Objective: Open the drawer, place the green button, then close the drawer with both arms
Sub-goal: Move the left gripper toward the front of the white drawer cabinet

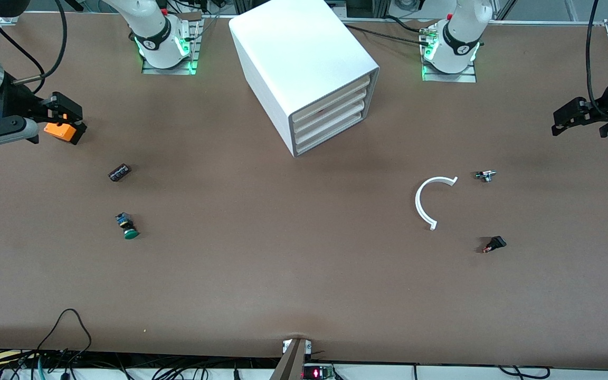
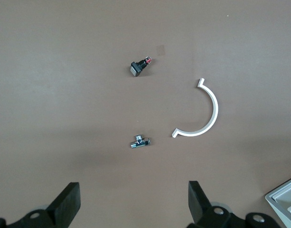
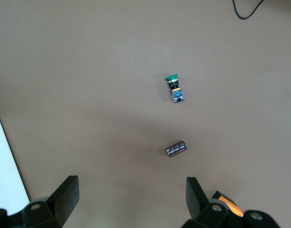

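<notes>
Cabinet (image 1: 304, 68) as landmark. Only one corner of it caught in left wrist view (image 2: 285, 202), cut by frame edge; a plain white sliver in right wrist view (image 3: 7, 161). Orange cube (image 3: 228, 204) largely hidden by right gripper (image 3: 131, 199) finger. Small metal part (image 1: 486, 176), toward left arm's end from cabinet: too small to identify

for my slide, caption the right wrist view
Open right gripper above the table, over the green button and a black cylinder.

Brown table (image 1: 293, 264) carries: cabinet (image 1: 304, 68), button (image 1: 127, 226), ribbed cylinder (image 1: 119, 172), orange cube (image 1: 60, 131) — white arc (image 1: 426, 203), metal fitting (image 1: 485, 176), black switch (image 1: 494, 244).
</notes>
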Controlling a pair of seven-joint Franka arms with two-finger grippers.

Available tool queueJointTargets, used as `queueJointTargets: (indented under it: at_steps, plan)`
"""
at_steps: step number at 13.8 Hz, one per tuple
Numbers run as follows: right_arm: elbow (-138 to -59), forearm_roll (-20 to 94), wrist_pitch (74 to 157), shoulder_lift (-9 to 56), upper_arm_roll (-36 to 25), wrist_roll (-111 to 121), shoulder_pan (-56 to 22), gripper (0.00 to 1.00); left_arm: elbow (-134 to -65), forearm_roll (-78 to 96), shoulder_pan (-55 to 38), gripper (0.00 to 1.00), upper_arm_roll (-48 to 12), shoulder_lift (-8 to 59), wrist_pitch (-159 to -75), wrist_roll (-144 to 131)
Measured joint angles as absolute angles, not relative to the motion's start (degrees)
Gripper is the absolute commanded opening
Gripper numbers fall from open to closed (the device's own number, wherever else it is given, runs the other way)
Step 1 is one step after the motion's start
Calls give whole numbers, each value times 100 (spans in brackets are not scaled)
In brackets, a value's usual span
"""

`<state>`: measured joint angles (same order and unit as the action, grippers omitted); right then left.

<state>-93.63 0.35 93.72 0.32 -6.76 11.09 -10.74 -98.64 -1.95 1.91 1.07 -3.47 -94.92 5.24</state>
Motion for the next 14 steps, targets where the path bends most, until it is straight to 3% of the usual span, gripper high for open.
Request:
queueJointTargets:
  at_steps: [6,14]
  plan:
    - [-9363,35,9394,83,-681,1109,-1002,100,-9931,-189,165,100,100,-319,-9454,628]
    - [-9360,35,9458,106,-680,1110,-997,100,-10863,1657,-149,100,70,341,-9438,1061]
